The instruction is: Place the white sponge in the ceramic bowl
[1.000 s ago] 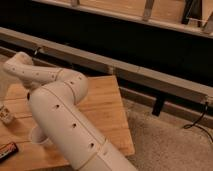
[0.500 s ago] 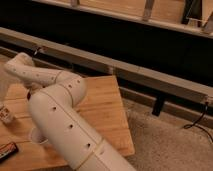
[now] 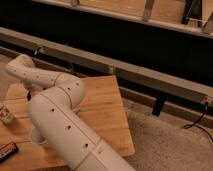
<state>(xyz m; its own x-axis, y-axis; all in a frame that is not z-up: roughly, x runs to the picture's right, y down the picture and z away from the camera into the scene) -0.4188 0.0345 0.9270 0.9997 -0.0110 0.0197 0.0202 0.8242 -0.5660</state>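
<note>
My white arm [image 3: 60, 115] fills the foreground, bends at the elbow and reaches left over the wooden table [image 3: 100, 115]. Its forearm [image 3: 20, 70] ends just inside the left edge, and the gripper lies behind the arm, out of view. Low at the left edge, a small pale thing [image 3: 5, 113] sits on the table, cut off by the frame. I cannot tell whether this is the white sponge in the ceramic bowl. It sits below the end of the forearm.
A dark wrapped candy bar [image 3: 7, 149] lies at the table's front left. A pale cup-like thing [image 3: 36, 135] shows beside the arm. A long metal rail [image 3: 150, 75] runs behind the table, with speckled floor [image 3: 165, 140] to the right.
The arm has hardly shifted, and the things on the table stay where they were.
</note>
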